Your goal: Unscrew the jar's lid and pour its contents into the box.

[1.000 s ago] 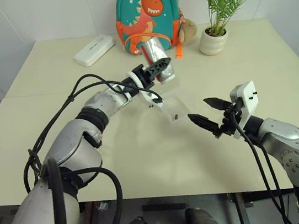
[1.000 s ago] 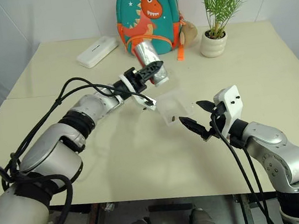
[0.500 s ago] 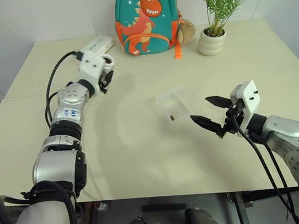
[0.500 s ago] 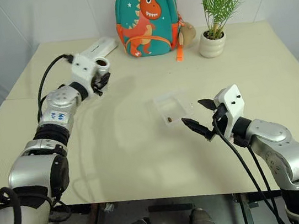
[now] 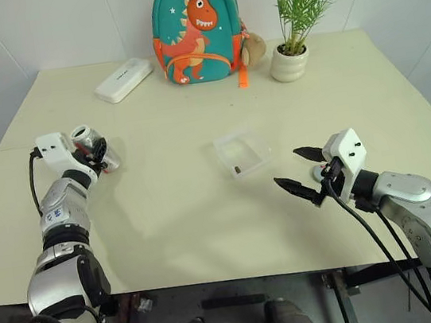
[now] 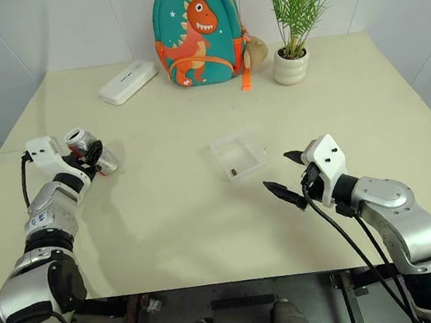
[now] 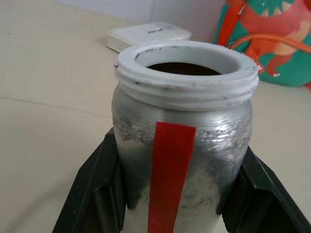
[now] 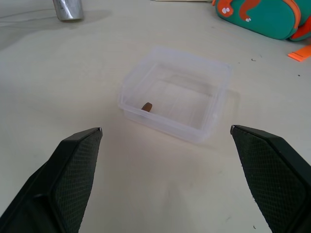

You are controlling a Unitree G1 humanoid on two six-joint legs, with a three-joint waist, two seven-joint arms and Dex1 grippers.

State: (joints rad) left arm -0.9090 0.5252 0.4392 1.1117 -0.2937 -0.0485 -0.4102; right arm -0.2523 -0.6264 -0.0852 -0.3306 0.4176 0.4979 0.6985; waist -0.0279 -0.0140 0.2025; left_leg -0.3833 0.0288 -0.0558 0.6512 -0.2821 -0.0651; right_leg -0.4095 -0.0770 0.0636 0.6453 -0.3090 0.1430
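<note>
While standing upright at the desk's left edge, jar: the small silvery cylinder jar (image 7: 182, 160) with a red label strip and a white threaded rim is sitting lidless, its mouth showing dark inside.
Left pincer: the left pincer (image 5: 100, 153) is flanking the jar with a black finger (image 7: 92, 194) against each side, gripping it.
Right pincer: the right pincer (image 5: 305, 171) is hanging spread wide and empty, near the box on its right.
Box: the shallow clear plastic square box (image 8: 214, 104) is lying mid-desk, well apart from the jar.
Contents: one small dark brown bit (image 8: 146, 106) is resting inside the box, against a wall.
Desk: the pale cream desk (image 5: 206, 211) is also carrying a teal dinosaur backpack (image 5: 191, 28), a flat white oblong case (image 5: 123, 80) and a white potted palm (image 5: 289, 59) along the far side.
</note>
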